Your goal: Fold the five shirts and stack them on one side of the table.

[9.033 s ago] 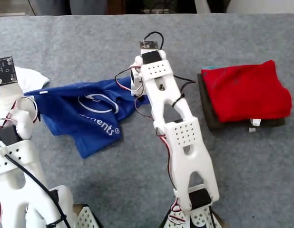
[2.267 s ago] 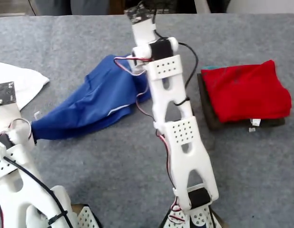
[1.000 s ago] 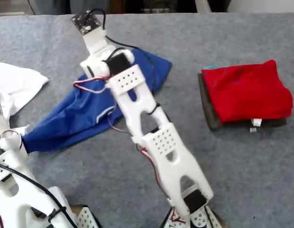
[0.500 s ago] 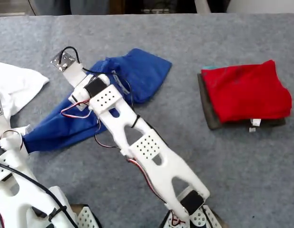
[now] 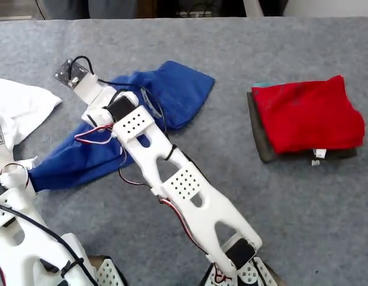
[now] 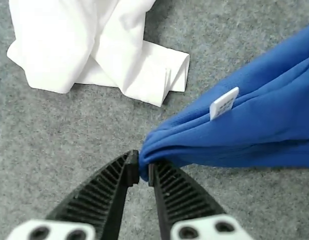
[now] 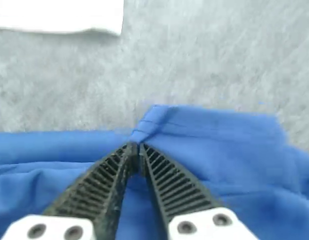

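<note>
Swing of the right arm is the main change: within the last several seconds it has crossed from the far middle of the table (image 5: 291, 208) to the left, over the blue shirt (image 5: 178, 89), which now lies doubled in a long band. You see the right end effector (image 7: 136, 146) closed on a pinched fold of that shirt. The left end effector (image 6: 143, 165) stays clamped on the shirt's near-left corner, close to the white shirt (image 6: 89, 45). The red shirt (image 5: 306, 113) has not moved from atop the dark shirt (image 5: 261, 152) at the right. From above, both end effectors are hidden beneath their wrists, and the left edge cuts off the white shirt.
</note>
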Available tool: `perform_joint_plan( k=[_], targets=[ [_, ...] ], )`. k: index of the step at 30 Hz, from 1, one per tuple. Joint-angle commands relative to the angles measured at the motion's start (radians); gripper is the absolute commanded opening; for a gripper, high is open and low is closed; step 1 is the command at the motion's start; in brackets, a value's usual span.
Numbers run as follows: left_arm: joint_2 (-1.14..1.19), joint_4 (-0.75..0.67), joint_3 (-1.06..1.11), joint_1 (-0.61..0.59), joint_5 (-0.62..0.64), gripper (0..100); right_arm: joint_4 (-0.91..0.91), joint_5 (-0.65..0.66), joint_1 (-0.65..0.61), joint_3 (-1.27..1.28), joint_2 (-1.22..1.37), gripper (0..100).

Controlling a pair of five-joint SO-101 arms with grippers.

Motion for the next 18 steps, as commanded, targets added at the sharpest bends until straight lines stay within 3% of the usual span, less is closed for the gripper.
perform_joint_plan(
  k=[1,11,14,18],
  targets=[
    [-0.012,0.009,-0.005,-0.010,0.002,3,-0.028,0.011,-0.021,-0.088,-0.033,1.3],
    [-0.012,0.006,-0.007,-0.008,0.002,3,-0.348,0.005,-0.015,-0.079,-0.031,1.5],
    [-0.012,0.006,-0.007,-0.007,0.002,3,-0.298,0.003,0.037,-0.090,-0.076,1.6],
    [-0.012,0.005,-0.007,-0.010,0.002,3,-0.057,-0.060,0.121,-0.087,-0.213,7.6]
  ],
)
